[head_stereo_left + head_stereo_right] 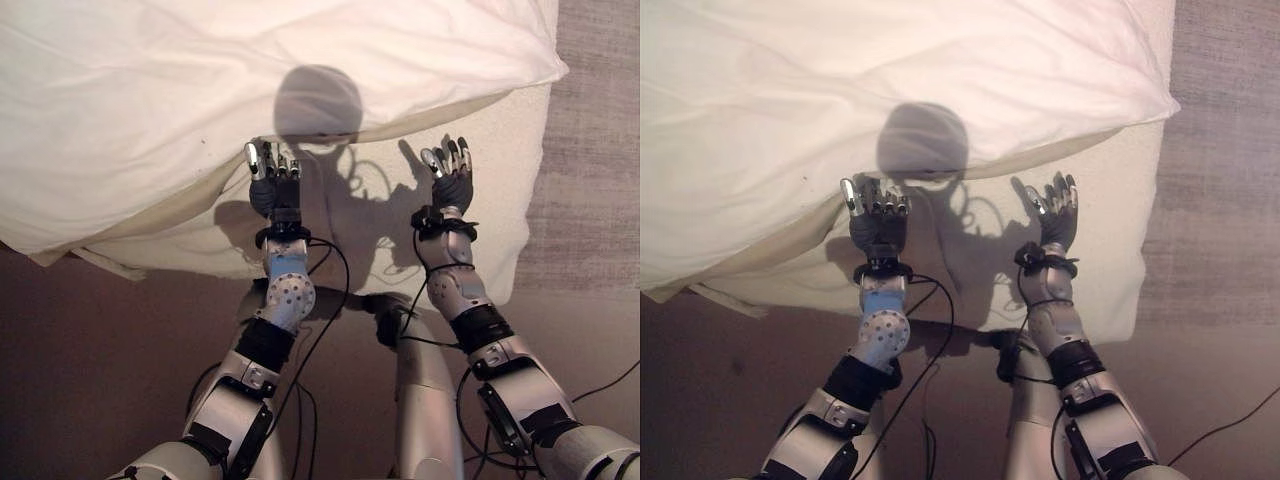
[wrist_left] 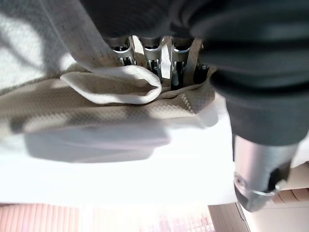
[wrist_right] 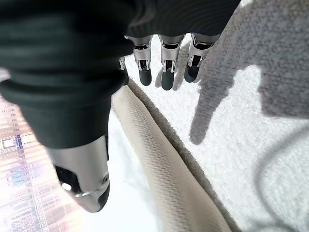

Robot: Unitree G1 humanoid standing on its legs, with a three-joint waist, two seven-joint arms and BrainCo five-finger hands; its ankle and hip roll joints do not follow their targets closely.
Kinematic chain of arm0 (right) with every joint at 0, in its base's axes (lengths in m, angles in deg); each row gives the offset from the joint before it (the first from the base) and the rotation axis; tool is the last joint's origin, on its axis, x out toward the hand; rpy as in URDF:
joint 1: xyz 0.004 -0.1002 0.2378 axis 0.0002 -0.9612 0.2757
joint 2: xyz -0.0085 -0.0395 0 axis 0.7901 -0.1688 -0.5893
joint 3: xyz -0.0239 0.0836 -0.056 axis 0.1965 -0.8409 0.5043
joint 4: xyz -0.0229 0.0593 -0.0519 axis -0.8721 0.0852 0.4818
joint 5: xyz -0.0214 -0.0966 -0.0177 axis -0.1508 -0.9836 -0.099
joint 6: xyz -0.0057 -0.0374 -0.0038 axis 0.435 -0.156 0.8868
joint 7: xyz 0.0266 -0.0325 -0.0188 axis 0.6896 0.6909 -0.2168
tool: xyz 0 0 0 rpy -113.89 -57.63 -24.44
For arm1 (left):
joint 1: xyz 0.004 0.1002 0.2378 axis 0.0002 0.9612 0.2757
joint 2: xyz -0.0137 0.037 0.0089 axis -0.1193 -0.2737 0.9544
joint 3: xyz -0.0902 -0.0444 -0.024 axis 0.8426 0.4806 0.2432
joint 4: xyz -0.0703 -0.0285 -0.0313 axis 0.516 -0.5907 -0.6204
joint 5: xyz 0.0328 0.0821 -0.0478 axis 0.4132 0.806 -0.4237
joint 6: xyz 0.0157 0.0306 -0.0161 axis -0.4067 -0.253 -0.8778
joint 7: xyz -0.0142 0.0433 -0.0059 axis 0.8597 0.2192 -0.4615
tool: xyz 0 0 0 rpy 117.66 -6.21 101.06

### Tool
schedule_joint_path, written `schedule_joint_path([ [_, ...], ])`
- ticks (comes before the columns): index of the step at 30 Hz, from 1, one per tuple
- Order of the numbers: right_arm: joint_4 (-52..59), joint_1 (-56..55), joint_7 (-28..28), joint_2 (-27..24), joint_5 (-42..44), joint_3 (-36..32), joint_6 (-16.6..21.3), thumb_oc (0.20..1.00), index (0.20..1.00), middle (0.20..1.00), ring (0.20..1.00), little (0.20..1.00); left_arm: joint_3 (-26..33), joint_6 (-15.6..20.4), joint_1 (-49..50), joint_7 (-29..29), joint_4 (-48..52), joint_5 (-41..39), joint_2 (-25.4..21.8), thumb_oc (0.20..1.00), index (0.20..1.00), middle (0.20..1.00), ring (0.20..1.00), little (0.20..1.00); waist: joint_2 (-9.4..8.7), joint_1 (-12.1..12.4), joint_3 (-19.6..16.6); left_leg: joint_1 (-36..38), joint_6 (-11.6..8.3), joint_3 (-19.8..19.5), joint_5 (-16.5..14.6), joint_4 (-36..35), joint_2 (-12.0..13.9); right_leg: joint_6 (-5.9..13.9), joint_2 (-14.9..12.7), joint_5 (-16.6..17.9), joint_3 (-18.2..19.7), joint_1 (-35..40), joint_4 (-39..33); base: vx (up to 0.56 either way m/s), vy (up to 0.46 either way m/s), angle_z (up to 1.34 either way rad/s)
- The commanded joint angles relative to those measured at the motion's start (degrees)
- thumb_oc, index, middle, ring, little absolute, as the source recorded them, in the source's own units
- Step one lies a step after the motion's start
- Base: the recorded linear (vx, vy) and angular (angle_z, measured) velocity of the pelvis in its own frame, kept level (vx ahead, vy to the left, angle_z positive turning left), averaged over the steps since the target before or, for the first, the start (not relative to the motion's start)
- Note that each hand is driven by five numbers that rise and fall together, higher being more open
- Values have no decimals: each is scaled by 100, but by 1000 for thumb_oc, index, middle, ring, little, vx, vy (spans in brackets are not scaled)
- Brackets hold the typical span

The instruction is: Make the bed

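Note:
A big white duvet [image 1: 200, 90] lies rumpled over the bed, its lower edge running slantwise across the white sheet [image 1: 490, 210]. My left hand [image 1: 272, 190] is at that edge, fingers [image 2: 150, 53] straight and touching a folded bit of the hem [image 2: 116, 87]; their tips are hidden behind the fold. My right hand [image 1: 452, 185] hovers open over the bare sheet [image 3: 251, 121], just below the duvet's right corner, with straight fingers [image 3: 166, 72] that hold nothing. The duvet's beige hem runs just beyond its fingertips.
The bed's near edge [image 1: 330, 285] crosses just in front of my forearms, and its right side ends at a corner [image 1: 515, 285]. Dark floor [image 1: 90, 360] lies below the bed. A grey carpet [image 1: 600, 150] borders it on the right.

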Motion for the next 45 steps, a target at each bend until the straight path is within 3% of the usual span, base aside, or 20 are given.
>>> schedule_joint_path([
  [1,521,156,-59,-192,-233,-39,196,1000,1000,1000,1000,1000,-98,-65,-686,-56,-72,293,15,1000,1000,1000,1000,1000,56,-64,-255,-45,-99,-228,-1235,859,-37,395,230,517,53,-208,-530,10,-12,-5],
  [6,715,199,-43,29,66,-27,381,1000,1000,1000,1000,1000,-45,-136,-616,42,-640,123,156,1000,1000,1000,1000,1000,-14,-98,-339,-113,-103,-190,-1252,906,21,386,239,516,49,-302,-484,7,-15,-1],
  [12,786,228,568,289,1608,40,700,1000,1000,1000,1000,1000,-69,-164,-633,238,-902,31,271,1000,1000,1000,1000,1000,-56,-107,-397,-177,-101,-207,-1265,939,31,381,254,526,20,-356,-460,0,0,0],
  [24,760,396,723,310,2175,98,842,1000,1000,1000,1000,1000,-100,-229,-579,329,-1380,-77,373,1000,1000,1000,1000,1000,-55,-74,-422,-164,-116,-212,-1283,956,71,380,281,515,-2,-348,-429,0,0,0],
  [31,357,782,976,213,2920,36,902,1000,1000,1000,1000,1000,-76,-116,-791,390,-1277,63,293,1000,1000,1000,1000,1000,-22,-51,-429,-203,-146,-234,-1268,967,78,374,302,484,-15,-356,-419,0,0,0],
  [37,-290,1280,1139,-125,3592,166,660,1000,1000,1000,1000,1000,-102,-76,-955,426,-1050,269,151,1000,1000,1000,1000,1000,8,5,-412,-279,-187,-283,-1234,973,90,361,325,426,-13,-421,-331,8,-16,3],
  [45,-646,1598,1314,-11,4170,-17,658,1000,1000,1000,1000,1000,-146,-77,-991,344,-847,262,139,1000,1000,1000,1000,1000,97,46,-359,-295,-208,-299,-1229,978,120,337,350,339,10,-496,-238,8,-13,1],
])
